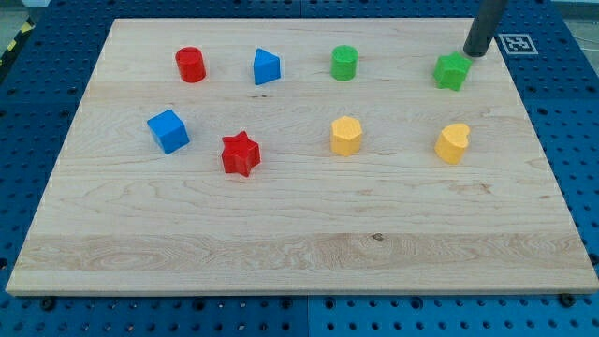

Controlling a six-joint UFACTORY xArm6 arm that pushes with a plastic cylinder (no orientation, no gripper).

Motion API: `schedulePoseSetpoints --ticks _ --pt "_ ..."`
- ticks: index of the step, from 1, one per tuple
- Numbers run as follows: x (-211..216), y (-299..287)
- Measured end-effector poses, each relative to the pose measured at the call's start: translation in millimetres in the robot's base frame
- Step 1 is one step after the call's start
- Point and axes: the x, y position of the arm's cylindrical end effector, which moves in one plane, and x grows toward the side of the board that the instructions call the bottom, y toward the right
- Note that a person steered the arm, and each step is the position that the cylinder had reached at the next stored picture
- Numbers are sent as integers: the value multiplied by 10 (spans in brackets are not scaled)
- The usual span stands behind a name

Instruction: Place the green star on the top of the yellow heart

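Note:
The green star [452,71] sits near the view's top right of the wooden board [299,234]. The yellow heart [453,142] lies straight below it toward the view's bottom, a clear gap between them. My tip [475,52] is just up and to the right of the green star, very close to its upper right edge; I cannot tell if it touches.
A green cylinder [344,63], a blue triangular block [267,66] and a red cylinder [191,65] line the top row. A yellow hexagonal block [346,135], a red star [241,153] and a blue cube [168,130] lie in the middle row. A fiducial tag [515,43] sits at the top right.

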Motion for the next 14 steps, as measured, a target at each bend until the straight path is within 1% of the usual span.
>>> schedulePoseSetpoints --ticks 2,4,6,7,8,9,10,11,12,13,14 --pt "107 -219" --pt "379 -247" --pt "125 -502" --pt "488 -502" --pt "541 -502" --pt "748 -504" --pt "848 -503" --pt "735 -712" --pt "566 -1087" --pt "729 -1227" --pt "869 -1180"
